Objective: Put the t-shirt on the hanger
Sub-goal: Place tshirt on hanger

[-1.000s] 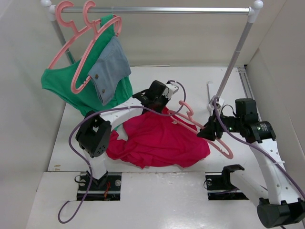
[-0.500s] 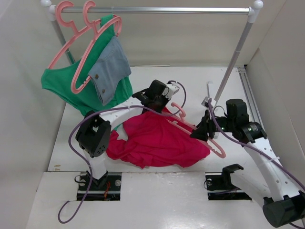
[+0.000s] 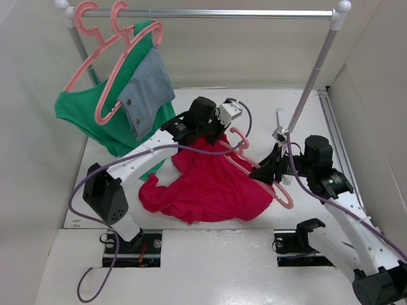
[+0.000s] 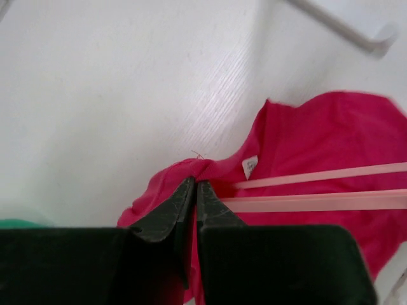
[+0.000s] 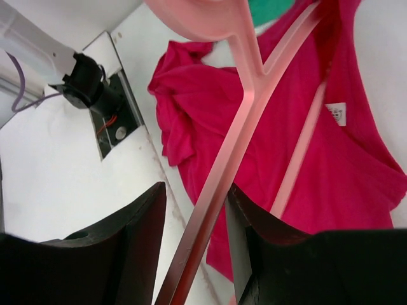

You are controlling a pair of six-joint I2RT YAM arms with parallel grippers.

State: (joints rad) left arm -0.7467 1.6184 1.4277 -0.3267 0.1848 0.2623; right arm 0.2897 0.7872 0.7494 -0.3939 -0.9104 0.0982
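Note:
The crimson t-shirt (image 3: 203,187) lies crumpled on the white table, with its collar end lifted. My left gripper (image 3: 203,136) is shut on the fabric by the neck. The left wrist view shows the jaws (image 4: 196,184) pinching red cloth (image 4: 318,133) next to the white label. My right gripper (image 3: 259,171) holds the salmon-pink hanger (image 3: 284,197) by one arm, tilted over the shirt's right side. The hanger's hook is near my left gripper. In the right wrist view the hanger bar (image 5: 248,108) runs between my fingers (image 5: 194,190) above the shirt (image 5: 356,159). Two hanger bars (image 4: 305,203) cross the shirt in the left wrist view.
A metal clothes rail (image 3: 210,13) spans the back, and its right post (image 3: 315,76) slants down beside my right arm. At its left end, pink hangers carry a green garment (image 3: 89,114) and a denim piece (image 3: 146,89). Walls enclose the table at left, right and back.
My right gripper has carried the hanger left, over the shirt toward the collar. My left gripper has risen and moved back with the collar, pulling the shirt up.

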